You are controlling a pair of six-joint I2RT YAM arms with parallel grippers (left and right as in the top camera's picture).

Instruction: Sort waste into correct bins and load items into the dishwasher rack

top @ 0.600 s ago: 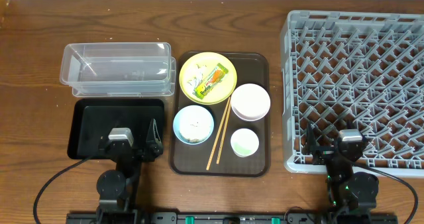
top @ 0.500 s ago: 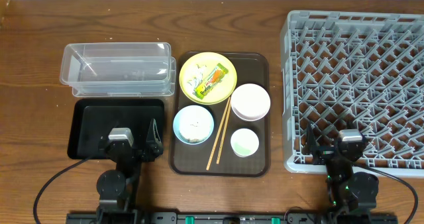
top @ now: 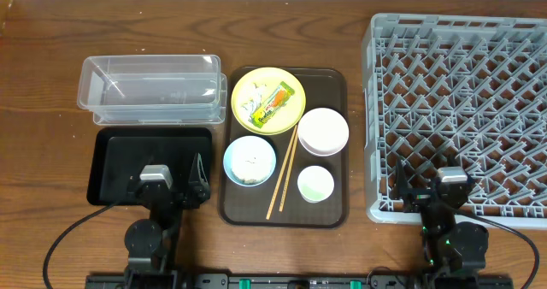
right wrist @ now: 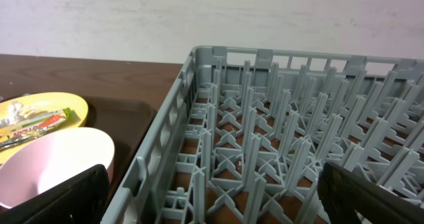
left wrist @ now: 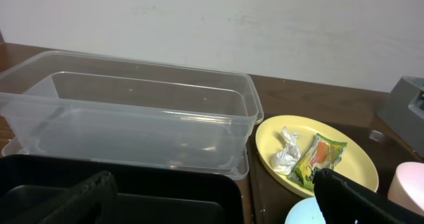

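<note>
Two bins lie left of the brown serving tray (top: 332,87), the clear tub (top: 149,88) by its far half and the black tray (top: 120,152) by its near half. The dishwasher rack (top: 461,109) stands to the right of it, apart from its edge.

Every dish is on the serving tray. The yellow plate (top: 248,88) is at its far left corner, carrying the green-yellow wrapper (top: 276,103) with the crumpled tissue (top: 253,107) just beside it. The pink bowl (top: 322,131) is right of the plate. The light blue bowl (top: 232,156), at the near left, holds pale food scraps (top: 253,162). The whitish-green cup (top: 315,184) is at the near right, and the two chopsticks (top: 283,173) lie slanted between the blue bowl and the cup.

The left gripper (left wrist: 211,181) hangs over the black tray's near end and its jaws are spread wide, gripping nothing. The right gripper (right wrist: 212,184) hangs at the rack's near edge — its jaws are wide too, and empty.
</note>
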